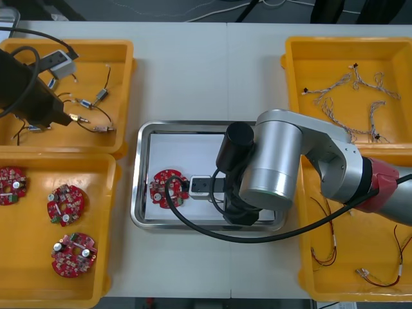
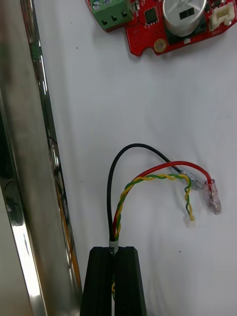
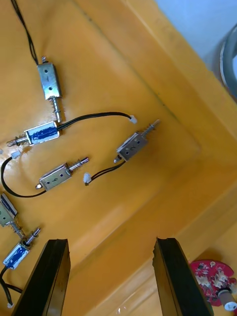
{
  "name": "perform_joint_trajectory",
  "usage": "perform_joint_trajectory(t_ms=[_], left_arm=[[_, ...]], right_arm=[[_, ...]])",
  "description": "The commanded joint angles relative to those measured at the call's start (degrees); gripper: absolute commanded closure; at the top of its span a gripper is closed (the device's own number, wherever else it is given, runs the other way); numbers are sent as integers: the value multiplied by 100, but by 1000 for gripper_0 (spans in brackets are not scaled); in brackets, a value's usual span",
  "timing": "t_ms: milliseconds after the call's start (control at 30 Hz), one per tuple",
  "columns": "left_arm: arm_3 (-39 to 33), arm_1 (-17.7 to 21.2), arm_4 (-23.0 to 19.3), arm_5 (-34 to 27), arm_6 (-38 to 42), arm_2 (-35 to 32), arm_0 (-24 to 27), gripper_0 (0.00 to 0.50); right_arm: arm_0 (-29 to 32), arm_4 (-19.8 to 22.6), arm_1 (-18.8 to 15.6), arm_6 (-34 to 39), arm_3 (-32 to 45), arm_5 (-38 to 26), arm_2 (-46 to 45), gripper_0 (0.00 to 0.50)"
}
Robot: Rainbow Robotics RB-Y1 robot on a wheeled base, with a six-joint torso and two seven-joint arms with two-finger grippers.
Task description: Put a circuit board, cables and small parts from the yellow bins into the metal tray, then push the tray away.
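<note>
The right gripper [image 2: 114,249] is down in the metal tray [image 1: 138,174]. It is pinched tight on a bunch of red, yellow and black cables [image 2: 148,180], close to the red circuit board [image 2: 148,32]. The left gripper [image 3: 111,242] is wide open, holding nothing, above small metal parts [image 3: 132,146] in a yellow bin [image 3: 163,89].
</note>
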State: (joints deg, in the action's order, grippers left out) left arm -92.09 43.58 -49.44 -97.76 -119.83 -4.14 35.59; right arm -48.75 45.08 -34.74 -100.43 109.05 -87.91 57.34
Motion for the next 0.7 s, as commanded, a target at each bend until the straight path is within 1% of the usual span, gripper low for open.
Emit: perform_joint_trajectory(t_ms=[33, 133, 167, 200, 233, 267, 300, 333, 400, 433, 567, 700], left_arm=[[306, 81, 84, 90, -699, -201, 325, 0], [534, 98, 136, 90, -954, -316, 405, 0], [613, 98, 145, 90, -1077, -368, 413, 0], [657, 98, 163, 99, -1174, -421, 422, 0], [666, 107, 172, 99, -1218, -430, 422, 0], [666, 124, 207, 99, -1288, -465, 422, 0], [666, 160, 242, 99, -1341, -483, 431, 0], [666, 195, 268, 99, -1367, -483, 431, 0], [666, 274, 295, 134, -1464, -483, 431, 0], [666, 309, 321, 187, -1604, -483, 431, 0], [780, 441, 374, 389, -1982, -491, 431, 0], [1079, 502, 356, 705, -2527, -483, 440, 0]], right_arm=[[-135, -192, 170, -65, 46, 54, 154, 500], [-117, -263, 179, -30, 46, 54, 190, 497], [-108, -272, 170, -21, 46, 54, 190, 429], [-108, -289, 170, -21, 46, 54, 181, 310], [-108, -289, 170, -21, 46, 46, 181, 256], [-108, -298, 170, -21, 46, 54, 181, 171], [-108, -298, 170, -12, 46, 63, 181, 112], [-108, -298, 161, 5, 46, 63, 181, 65], [-108, -289, 143, 23, 46, 63, 181, 15], [-108, -272, 135, 32, 46, 63, 181, 0], [-108, -210, 99, 85, 46, 63, 163, 0], [-100, -140, 73, 120, 116, 28, 40, 0]])
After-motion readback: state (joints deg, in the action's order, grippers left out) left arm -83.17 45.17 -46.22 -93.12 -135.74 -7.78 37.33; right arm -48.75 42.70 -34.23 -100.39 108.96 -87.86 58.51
